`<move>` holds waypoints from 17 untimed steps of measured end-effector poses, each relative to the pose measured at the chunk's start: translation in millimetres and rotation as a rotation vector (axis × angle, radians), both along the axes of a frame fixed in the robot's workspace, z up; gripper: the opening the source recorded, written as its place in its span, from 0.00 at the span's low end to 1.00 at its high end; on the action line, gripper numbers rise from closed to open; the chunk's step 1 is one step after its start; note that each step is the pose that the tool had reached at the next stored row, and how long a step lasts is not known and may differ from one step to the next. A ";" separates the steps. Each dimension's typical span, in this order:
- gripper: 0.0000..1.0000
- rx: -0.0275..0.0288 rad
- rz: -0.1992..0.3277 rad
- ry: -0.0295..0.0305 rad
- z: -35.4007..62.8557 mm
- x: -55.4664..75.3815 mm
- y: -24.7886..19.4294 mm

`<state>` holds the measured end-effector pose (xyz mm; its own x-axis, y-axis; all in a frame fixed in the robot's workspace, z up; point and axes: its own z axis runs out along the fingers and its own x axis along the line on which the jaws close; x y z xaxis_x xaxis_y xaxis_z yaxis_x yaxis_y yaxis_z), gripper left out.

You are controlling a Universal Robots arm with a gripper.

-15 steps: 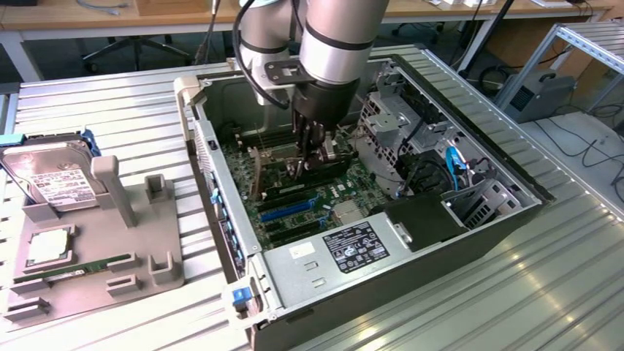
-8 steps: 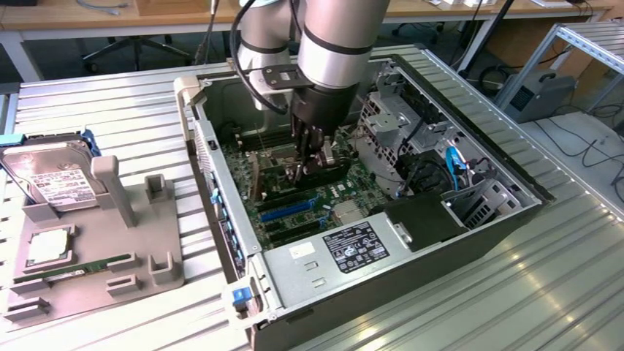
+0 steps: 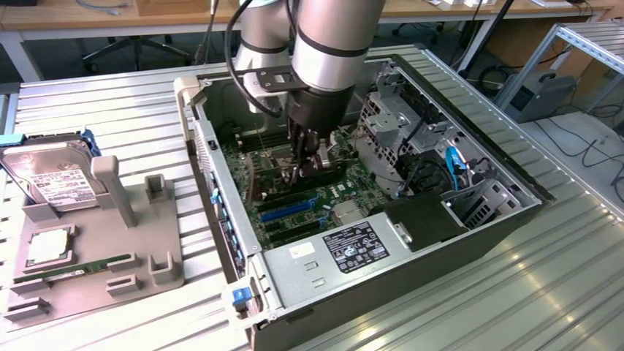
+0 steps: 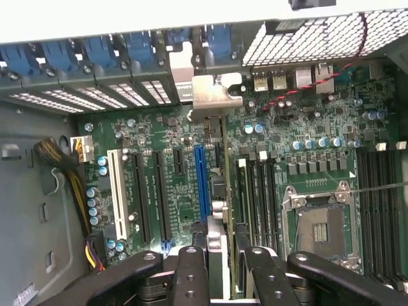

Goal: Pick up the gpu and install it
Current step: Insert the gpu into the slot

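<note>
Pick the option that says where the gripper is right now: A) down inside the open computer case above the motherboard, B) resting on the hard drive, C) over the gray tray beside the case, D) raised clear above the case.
A: the gripper reaches down into the open computer case, just above the motherboard.

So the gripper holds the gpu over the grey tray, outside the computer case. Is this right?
Not quite. The gripper does hold the gpu, but inside the open computer case, over the motherboard, not over the grey tray beside the case. The exterior view shows it.
</note>
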<state>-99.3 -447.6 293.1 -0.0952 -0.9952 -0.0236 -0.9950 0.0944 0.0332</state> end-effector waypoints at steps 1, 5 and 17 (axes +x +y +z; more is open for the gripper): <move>0.28 0.0001 0.000 -0.0001 -0.1 -1.0 -0.1; 0.28 0.0000 0.000 0.0000 -0.3 -4.3 -1.6; 0.28 -0.0164 0.000 0.0001 -9.0 -11.1 -10.2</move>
<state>-110.4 -457.8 284.1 -0.0952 -0.9954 -0.0072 -0.9950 0.0949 0.0318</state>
